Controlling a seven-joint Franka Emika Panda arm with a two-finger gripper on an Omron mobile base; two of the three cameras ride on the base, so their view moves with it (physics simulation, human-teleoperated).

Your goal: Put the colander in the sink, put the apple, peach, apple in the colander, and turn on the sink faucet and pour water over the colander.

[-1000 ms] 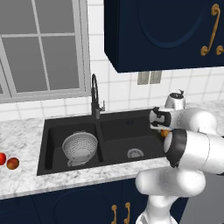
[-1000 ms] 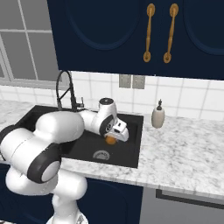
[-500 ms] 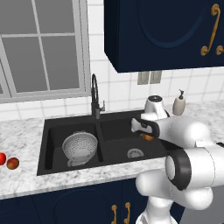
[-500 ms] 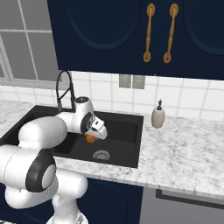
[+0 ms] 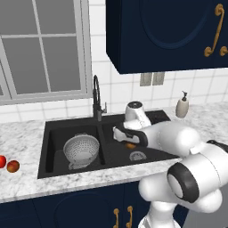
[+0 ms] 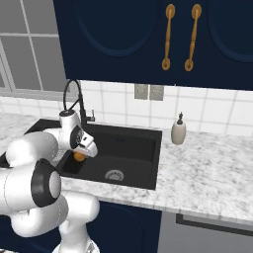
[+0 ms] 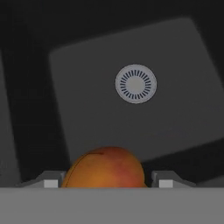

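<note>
silvery perforated metal colander: upright in left basin of matte black double sink | orange-yellow round peach: above right basin | two red apples: counter, left of sink

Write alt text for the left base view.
A white robot arm's end effector holds an orange peach over the right basin of a black sink. A metal colander sits in the left basin, and two apples lie on the counter at left.
</note>
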